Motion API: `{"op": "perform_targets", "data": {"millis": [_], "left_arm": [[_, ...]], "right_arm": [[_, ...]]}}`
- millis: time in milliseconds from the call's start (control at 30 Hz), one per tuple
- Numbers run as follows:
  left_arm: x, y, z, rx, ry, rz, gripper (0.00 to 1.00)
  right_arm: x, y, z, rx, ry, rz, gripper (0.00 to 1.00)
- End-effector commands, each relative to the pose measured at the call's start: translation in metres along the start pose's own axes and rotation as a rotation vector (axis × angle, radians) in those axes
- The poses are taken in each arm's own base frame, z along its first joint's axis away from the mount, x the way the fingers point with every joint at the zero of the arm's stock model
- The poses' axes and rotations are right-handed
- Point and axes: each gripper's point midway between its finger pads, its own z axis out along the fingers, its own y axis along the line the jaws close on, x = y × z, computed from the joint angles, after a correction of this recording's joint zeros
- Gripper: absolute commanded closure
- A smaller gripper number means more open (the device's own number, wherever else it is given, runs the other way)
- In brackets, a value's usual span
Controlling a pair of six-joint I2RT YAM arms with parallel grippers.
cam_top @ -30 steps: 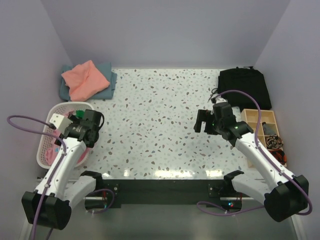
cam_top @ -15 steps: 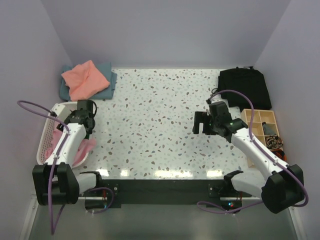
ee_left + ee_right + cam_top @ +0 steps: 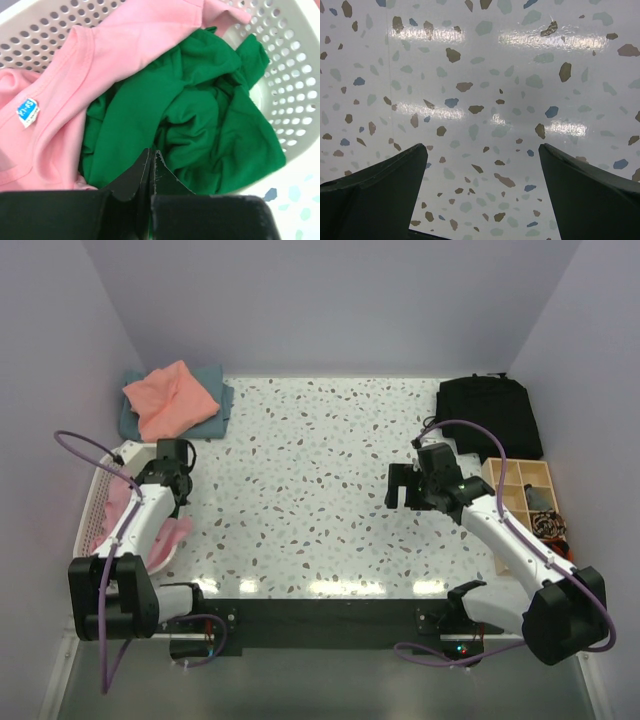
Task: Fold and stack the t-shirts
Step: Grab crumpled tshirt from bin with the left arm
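White basket [image 3: 295, 75] behind pink t-shirt [image 3: 125, 45], blue neck label [image 3: 27, 111] unreadable

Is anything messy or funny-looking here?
Yes. The pink shirt and green shirt are scrunched up together in the white basket, and part of the pink one hangs over its rim. In the far left corner, the salmon shirt lies crooked and rumpled on the grey-blue shirt, not neatly squared.
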Motion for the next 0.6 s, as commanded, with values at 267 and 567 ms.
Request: {"op": "perform_targets", "data": {"millis": [267, 567], "left_arm": [[-0.119, -0.034, -0.078, 0.297, -0.18, -0.079, 1.0], [-0.131, -0.01, -0.105, 0.321, -0.2, -0.094, 0.64]], "right_arm": [[0.0, 0.003, -0.01, -0.036, -0.028, -0.004, 0.01], [0.004, 0.005, -0.009, -0.043, 0.001, 0.0, 0.01]]}}
